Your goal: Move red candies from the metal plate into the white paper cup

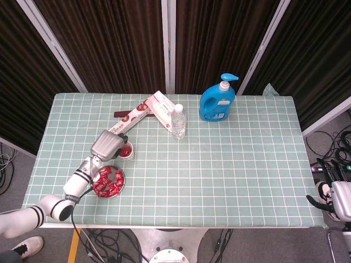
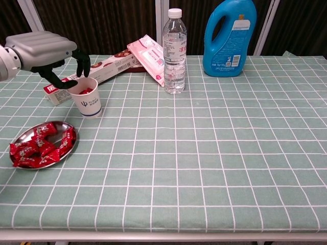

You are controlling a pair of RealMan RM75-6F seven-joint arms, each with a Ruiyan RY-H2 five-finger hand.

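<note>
The left hand (image 2: 51,53) hangs just above the rim of the white paper cup (image 2: 88,97), its dark fingers (image 2: 80,60) spread apart and pointing down with nothing between them; in the head view the hand covers only the cup's left edge, so most of the cup's mouth shows there. The forearm is cut off at the left edge of the chest view. Inside the cup a bit of red candy is visible, though how many pieces lie in it cannot be made out. The rest of the red candies (image 2: 38,145) sit heaped on the metal plate (image 2: 70,148), which rests on the desk (image 2: 214,153) near the cup, on the side closer to the robot. The right hand (image 1: 339,200) shows only at the right edge of the head view, off the desk and partly cropped, and whether its fingers are spread or curled cannot be told. The cup bears a small dark logo with tiny lettering too fine to read. Behind it lies a long red-and-white box (image 2: 104,69) with printed text that is not legible, and a pink-and-white packet (image 2: 149,56) leans across its far end. A clear water bottle (image 2: 174,53) with a white cap carries a pale label with red characters, unreadable at this size. The blue pump bottle (image 2: 229,38) has a label with small print; its pump top is cut off in the chest view.
</note>
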